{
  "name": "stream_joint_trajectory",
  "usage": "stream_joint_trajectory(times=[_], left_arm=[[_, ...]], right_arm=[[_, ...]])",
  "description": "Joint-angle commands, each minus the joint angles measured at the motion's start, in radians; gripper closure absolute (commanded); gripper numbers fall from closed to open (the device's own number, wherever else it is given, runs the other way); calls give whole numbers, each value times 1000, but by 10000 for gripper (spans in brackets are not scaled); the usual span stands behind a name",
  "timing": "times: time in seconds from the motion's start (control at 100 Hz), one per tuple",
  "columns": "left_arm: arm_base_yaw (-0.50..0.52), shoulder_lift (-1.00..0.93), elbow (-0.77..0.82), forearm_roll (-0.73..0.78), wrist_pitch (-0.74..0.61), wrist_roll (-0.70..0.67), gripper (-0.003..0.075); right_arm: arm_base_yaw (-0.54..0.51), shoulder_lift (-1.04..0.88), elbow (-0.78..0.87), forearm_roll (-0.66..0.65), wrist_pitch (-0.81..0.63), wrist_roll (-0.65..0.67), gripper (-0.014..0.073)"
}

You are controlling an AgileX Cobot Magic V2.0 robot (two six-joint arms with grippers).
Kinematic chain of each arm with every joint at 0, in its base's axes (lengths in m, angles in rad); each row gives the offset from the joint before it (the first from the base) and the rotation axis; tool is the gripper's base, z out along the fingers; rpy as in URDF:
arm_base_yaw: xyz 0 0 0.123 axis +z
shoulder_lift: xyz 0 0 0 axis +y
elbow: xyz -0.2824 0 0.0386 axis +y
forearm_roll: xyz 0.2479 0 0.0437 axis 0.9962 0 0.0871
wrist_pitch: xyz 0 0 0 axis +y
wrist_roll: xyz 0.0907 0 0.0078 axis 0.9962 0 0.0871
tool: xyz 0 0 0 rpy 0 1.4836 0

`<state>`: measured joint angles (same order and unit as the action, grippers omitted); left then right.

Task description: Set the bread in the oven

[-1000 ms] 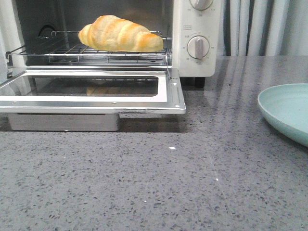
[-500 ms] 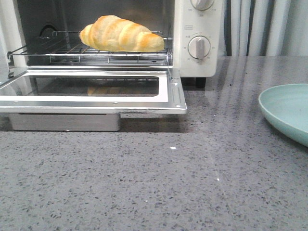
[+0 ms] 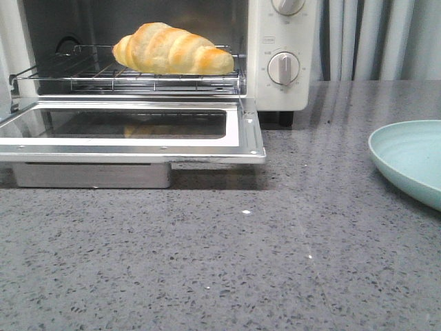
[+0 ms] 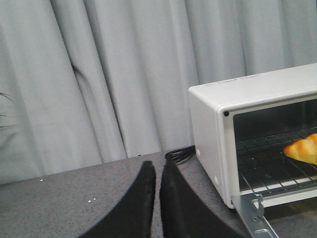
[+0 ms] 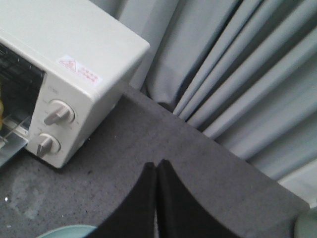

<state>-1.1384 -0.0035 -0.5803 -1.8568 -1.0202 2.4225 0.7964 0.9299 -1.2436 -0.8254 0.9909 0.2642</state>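
Nearest, across the front view: bare grey speckled counter (image 3: 227,269). At the right edge, a pale green plate (image 3: 413,162), cut off by the frame. Farther back, on the left, the oven (image 3: 275,89) with its glass door (image 3: 131,131) dropped flat, top and left side out of frame. On the wire rack (image 3: 103,74) inside, toward the right, lay the bread (image 3: 172,49), faintly mirrored in the door glass. Two round knobs (image 3: 284,67) on the panel, upper one clipped. Behind all, grey curtain (image 3: 372,41).

Neither arm visible from the front. In its wrist view, left gripper (image 4: 157,171) closed to a thin slit, gripping nothing; only one bread tip visible there. Right gripper (image 5: 156,168) pressed together, likewise empty-handed, above the counter beside the oven's knob side.
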Motion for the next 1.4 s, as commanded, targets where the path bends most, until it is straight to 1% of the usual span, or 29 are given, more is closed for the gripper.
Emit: stream_joint_trajectory(times=[0.0, 0.09, 0.27, 0.47, 0.65, 0.86, 1.16, 1.39], left_arm=[[-6, 20, -2, -1, 79, -28, 740], [-6, 20, 2, -1, 79, -28, 740], [-6, 20, 2, -1, 89, -42, 740], [-6, 20, 11, -1, 89, -48, 740], [-6, 20, 11, -1, 89, -48, 740], [-6, 20, 11, -1, 85, -48, 740], [-6, 20, 11, -1, 85, -48, 740], [-6, 20, 11, -1, 85, -48, 740]], right_arm=[[-6, -96, 67, -86, -15, 37, 637], [-6, -183, 151, -107, 17, 47, 637], [-6, -346, 275, -109, 86, 127, 637], [-6, -500, 371, -114, 142, 126, 637], [-6, -591, 433, -132, 195, 126, 637], [-6, -702, 469, -129, 180, 126, 638], [-6, -875, 469, -52, 163, 126, 638], [-6, -902, 469, -37, 210, 126, 638]])
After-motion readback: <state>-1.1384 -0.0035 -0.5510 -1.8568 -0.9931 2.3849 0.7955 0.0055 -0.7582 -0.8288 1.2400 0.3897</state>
